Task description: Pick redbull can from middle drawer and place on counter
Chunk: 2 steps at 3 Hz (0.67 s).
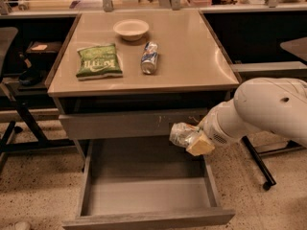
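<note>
My gripper point(191, 140) is at the end of the white arm that reaches in from the right. It is shut on the redbull can point(179, 133), a small silvery can held tilted on its side. The can hangs above the right side of the open middle drawer point(144, 195), level with the closed drawer front above. The drawer's grey inside shows nothing else. The beige counter point(192, 56) lies above and behind the gripper.
On the counter are a green snack bag point(98, 61), a blue-and-silver can lying on its side point(149, 57) and a pale bowl point(130, 28). The scratched upper drawer front point(120, 124) is closed. A chair base point(19, 128) stands at the left.
</note>
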### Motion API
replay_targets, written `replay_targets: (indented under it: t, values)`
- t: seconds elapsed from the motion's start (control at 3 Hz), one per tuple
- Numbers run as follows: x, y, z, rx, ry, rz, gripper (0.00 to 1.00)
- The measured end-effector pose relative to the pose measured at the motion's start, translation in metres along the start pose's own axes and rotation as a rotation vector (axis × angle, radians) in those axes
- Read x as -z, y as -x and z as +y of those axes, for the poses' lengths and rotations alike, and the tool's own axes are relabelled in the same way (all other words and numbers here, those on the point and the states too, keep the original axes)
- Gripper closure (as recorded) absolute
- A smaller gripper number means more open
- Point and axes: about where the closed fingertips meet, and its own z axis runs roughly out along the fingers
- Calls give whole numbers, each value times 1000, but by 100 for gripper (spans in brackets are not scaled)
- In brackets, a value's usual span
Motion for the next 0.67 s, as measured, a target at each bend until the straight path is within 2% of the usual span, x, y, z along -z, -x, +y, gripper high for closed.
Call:
replay_targets:
  t: [0.33, 0.67]
  values:
    - [22, 12, -18, -4, -43, -2, 100]
    - [57, 30, -57, -13, -103, -11, 100]
